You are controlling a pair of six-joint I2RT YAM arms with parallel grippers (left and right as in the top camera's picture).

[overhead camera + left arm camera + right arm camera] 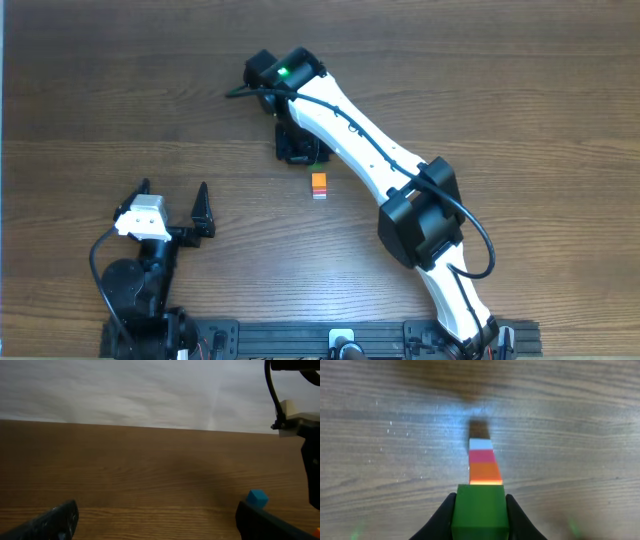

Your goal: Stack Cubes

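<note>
Step in hand, by my judgement, is placement: my right gripper (480, 519) is clamped on the green cube (480, 505), held above and just beside the stack (319, 186), which stands mid-table with orange (485, 473) uppermost over red (481, 456) and white (480, 444). The next move calls for squaring green over orange, lowering gently until it seats, then releasing without nudging the column. My left gripper (173, 192) sits spread and empty, well apart; a blue cube (257, 498) waits on the table.
</note>
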